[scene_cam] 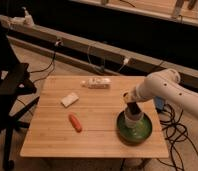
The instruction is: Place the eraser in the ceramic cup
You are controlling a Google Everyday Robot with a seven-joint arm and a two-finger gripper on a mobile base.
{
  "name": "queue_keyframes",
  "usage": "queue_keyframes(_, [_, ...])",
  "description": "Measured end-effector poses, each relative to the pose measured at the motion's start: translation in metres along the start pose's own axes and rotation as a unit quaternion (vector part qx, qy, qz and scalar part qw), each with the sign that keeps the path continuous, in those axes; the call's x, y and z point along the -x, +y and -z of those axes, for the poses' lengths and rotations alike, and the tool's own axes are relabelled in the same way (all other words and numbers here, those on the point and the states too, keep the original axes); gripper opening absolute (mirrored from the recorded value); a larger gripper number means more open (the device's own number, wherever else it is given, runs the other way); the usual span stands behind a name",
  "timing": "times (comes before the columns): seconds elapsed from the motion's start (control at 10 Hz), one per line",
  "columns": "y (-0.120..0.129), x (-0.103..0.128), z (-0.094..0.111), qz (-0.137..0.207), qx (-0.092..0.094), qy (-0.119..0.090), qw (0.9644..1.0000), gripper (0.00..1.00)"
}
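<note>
A pale ceramic cup (134, 120) stands inside a green bowl (135, 133) at the right front of the wooden table (92, 135). My gripper (132, 108), on the white arm (159, 86) that reaches in from the right, sits right over the cup's mouth and touches or enters it. A dark shape shows at the gripper's tip; I cannot tell whether it is the eraser. No eraser shows plainly elsewhere.
A white block (69, 100) lies at the table's left middle. An orange carrot-like piece (75, 123) lies in front of it. A white bottle (97, 83) lies near the far edge. A black chair (9, 90) stands to the left. Cables hang at the right.
</note>
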Motion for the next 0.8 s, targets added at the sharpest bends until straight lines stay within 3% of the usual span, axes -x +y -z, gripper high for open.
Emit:
queue_keyframes(0.3, [-0.016,-0.006,0.007,-0.005,-0.001,0.017,0.9998,0.8])
queue_keyframes(0.8, [-0.009,-0.003,0.013,-0.014,0.0,0.026,0.9996,0.79])
